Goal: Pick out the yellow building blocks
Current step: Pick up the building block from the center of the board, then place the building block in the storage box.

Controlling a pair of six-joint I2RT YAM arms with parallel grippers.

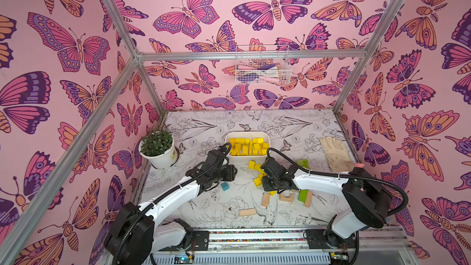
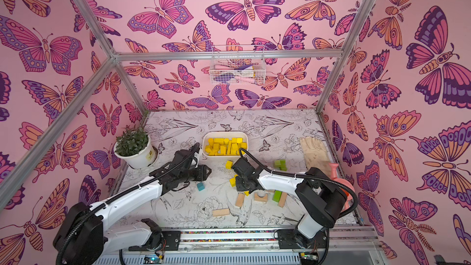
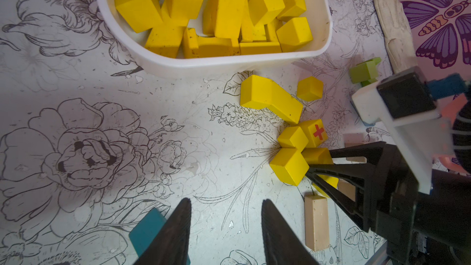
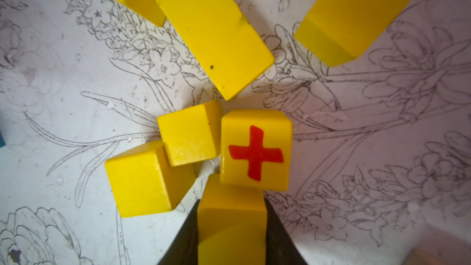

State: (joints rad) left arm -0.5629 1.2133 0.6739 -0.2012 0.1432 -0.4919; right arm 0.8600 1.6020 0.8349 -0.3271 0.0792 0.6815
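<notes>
**Right gripper** [image 4: 232, 203]: clamped on one yellow block [image 4: 230, 228], with a finger pressed to each side. Directly ahead of the fingertips stands the cross-marked cube [image 4: 256, 151], which appears to touch that block. Two plain yellow cubes [image 4: 188, 133] lie just beside it, ahead and to one side of the jaws. A yellow bar [image 4: 214, 34] lies farther ahead.

**Left gripper** [image 3: 226, 206]: spread, with nothing between its fingers and a teal block [image 3: 146, 226] just beside one finger. The white tray [image 3: 229, 63] lies well ahead of it, heaped with yellow building blocks [image 3: 224, 11].

**Markings:** a red cross on the cube. The sticker on the plant pot [image 1: 163, 159] is too small to read.
</notes>
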